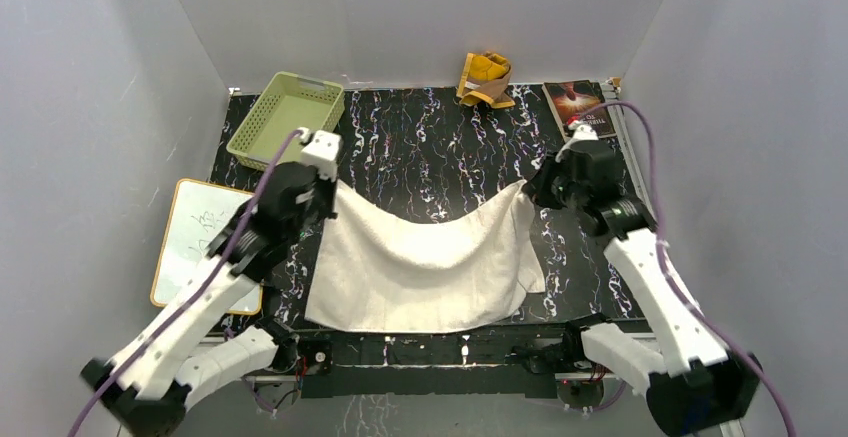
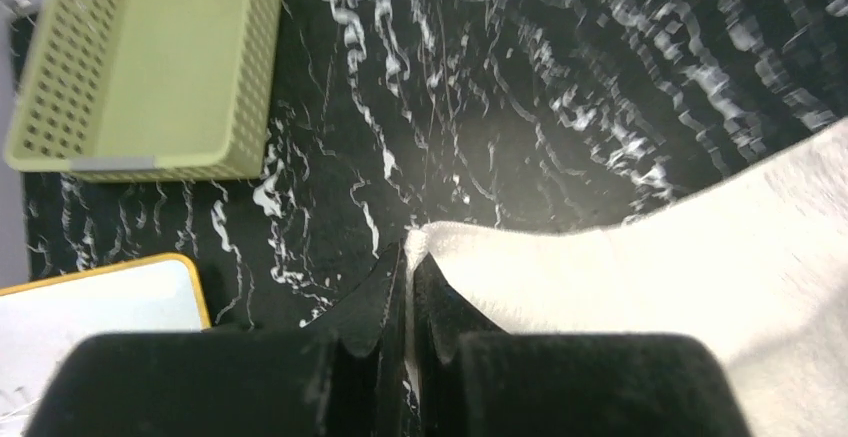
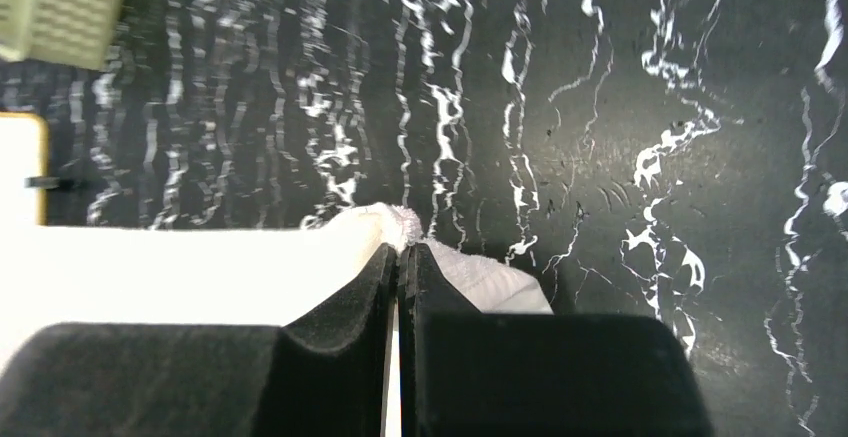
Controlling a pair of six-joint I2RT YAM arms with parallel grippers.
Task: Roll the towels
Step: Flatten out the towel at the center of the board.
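Both my arms reach forward, each end effector pinched closed.

My left arm point(image 1: 200, 297) rises from its near-side base and angles inward. My left end effector point(image 2: 410, 252) has its fingers pressed together on one far corner of the cream-white towel point(image 1: 425, 257). My right arm point(image 1: 650, 277) mirrors it, elbow bent and wrist turned inward. My right end effector point(image 3: 402, 247) is clamped on the opposite far corner, its fingers nearly touching.

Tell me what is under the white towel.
The white towel is held up by its far corners over the black marbled table, which shows around it. Whatever else might be beneath the cloth is covered and cannot be seen.
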